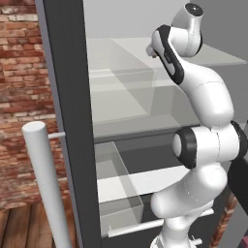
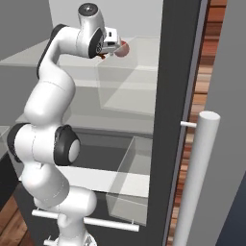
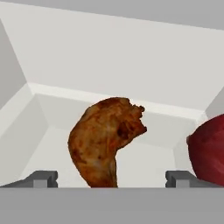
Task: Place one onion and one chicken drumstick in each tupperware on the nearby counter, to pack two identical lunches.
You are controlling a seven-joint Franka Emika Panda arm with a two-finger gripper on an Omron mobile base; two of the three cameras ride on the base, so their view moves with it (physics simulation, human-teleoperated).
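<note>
1. The chicken drumstick (image 3: 106, 142) lies on a clear upper shelf of the open fridge, straight ahead of the hand and between the two finger tips as the hand view shows it.
2. Its long axis runs roughly along that view's vertical: the thick meaty end points away from the hand, and the narrow bone end points toward the jaws.
3. A dark red onion (image 3: 209, 151) sits just beside the drumstick, on the side of one finger tip, close enough that a sideways drift could catch it instead.
4. The gripper (image 3: 112, 179) hangs wide open with nothing between its fingers, and the drumstick looks centred in the gap.
5. In the right base view the hand is up at the shelf, so a straight push forward seems to be what the grasp needs.
</note>
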